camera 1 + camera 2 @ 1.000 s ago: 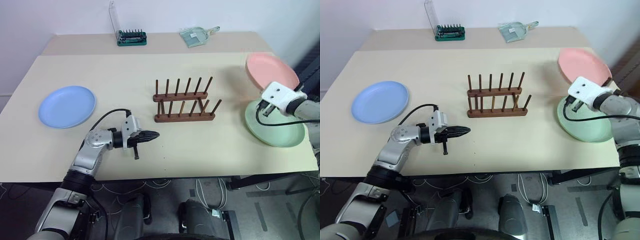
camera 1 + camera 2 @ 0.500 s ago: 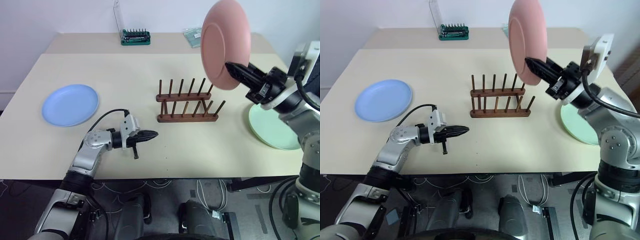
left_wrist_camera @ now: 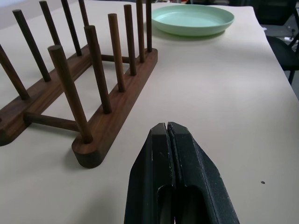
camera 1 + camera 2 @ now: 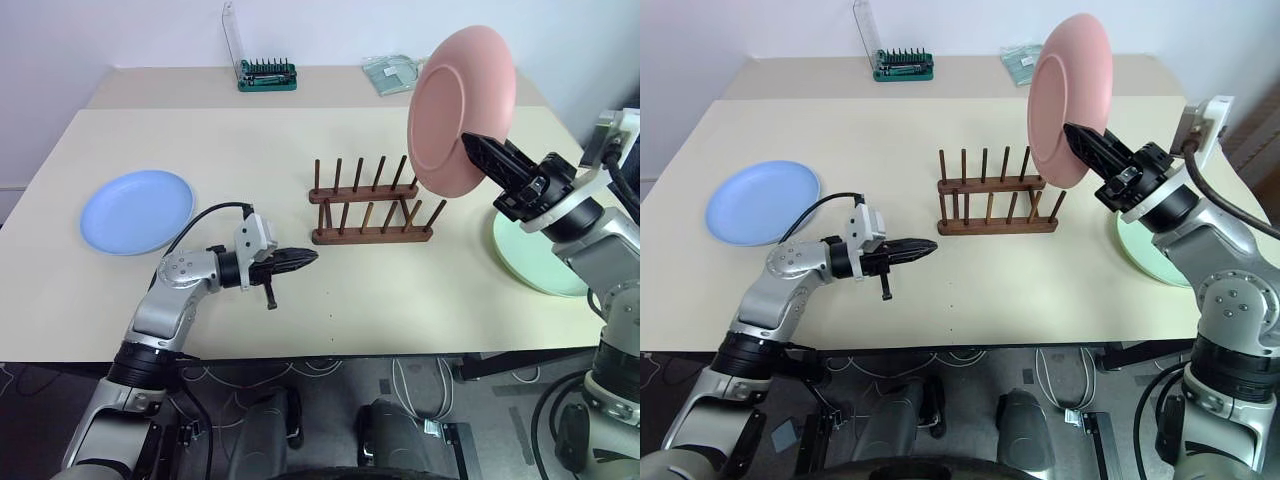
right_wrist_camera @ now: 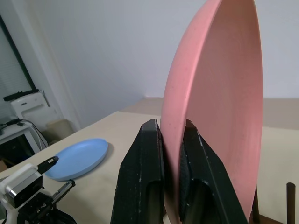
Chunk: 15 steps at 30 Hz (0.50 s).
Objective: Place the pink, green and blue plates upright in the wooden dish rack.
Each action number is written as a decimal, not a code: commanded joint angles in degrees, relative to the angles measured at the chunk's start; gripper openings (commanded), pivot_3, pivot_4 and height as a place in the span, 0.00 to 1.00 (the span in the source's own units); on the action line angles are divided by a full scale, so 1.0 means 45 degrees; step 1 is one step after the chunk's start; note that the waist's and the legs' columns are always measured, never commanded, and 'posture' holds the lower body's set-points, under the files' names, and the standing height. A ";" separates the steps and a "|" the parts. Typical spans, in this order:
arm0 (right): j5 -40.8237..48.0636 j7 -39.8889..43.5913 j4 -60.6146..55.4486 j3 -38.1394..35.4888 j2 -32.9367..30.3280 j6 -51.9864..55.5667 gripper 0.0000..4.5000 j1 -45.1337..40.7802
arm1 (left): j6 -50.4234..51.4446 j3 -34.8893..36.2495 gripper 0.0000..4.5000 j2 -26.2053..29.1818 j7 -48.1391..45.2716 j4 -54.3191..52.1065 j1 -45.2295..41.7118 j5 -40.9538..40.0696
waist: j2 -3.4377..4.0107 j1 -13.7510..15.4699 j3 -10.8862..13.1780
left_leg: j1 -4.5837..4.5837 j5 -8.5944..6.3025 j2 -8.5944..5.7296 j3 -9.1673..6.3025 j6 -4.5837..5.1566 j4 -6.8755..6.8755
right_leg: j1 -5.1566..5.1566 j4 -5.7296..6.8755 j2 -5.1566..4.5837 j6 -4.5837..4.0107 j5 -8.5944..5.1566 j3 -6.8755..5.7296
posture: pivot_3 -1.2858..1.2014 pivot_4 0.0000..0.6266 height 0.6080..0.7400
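Three plates: one pink, one green, one blue; none stands in the rack yet.
Writing: no brand, label or lettering can be read on any item.
Pink plate [image 4: 461, 110]: held on edge in the air, above the right end of the rack and apart from its pegs, its underside turned toward the robot's left.
Right end effector [image 4: 483, 157]: its two black fingers [image 5: 148, 158] are clamped on the pink plate's lower rim, one on each face.
Wooden dish rack [image 4: 371, 212]: dark reddish-brown, two base rails with rows of thin upright pegs, standing near the middle of the desk [image 4: 240, 150] with every slot empty.
Green plate [image 4: 535, 262]: lying flat at the desk's right edge, partly hidden behind the right arm.
Blue plate [image 4: 137, 210]: lying flat on the desk's left side, well apart from the rack.
Left end effector [image 4: 300, 259]: fingers pressed together on nothing, pointing toward the rack's near left end, hovering just over the desk.
Cable: a black lead loops over the left wrist.
Far edge: a green screwdriver-bit case [image 4: 265, 75] with its clear lid raised, and a pale green dustpan-like item [image 4: 391, 72] beside it.
In the way: nothing lies between the pink plate and the pegs below it.
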 commanded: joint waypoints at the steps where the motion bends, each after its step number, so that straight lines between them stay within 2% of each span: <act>1: -0.0007 -0.0007 0.0107 -0.0068 0.0083 -0.0226 0.02 -0.0091 | -0.0046 0.0257 0.00 0.0050 -0.0035 -0.0299 -0.0127 -0.0279 | 0.0000 0.0003 0.0000 | -0.0001 0.0000 0.0000 0.0001 0.0000 0.0000 | -0.0001 0.0000 0.0001 0.0000 0.0000 0.0000 | 0.52 0.24 0.97; 15: -0.0921 0.0057 0.1622 0.0268 0.0578 -0.0403 0.02 -0.0110 | -0.0044 0.0191 0.00 0.0057 0.0002 -0.0415 0.0000 -0.0292 | 0.0000 0.0000 0.0000 | -0.0003 0.0002 0.0001 0.0003 -0.0003 -0.0001 | -0.0007 0.0000 0.0003 0.0000 0.0000 0.0003 | 0.52 0.24 0.97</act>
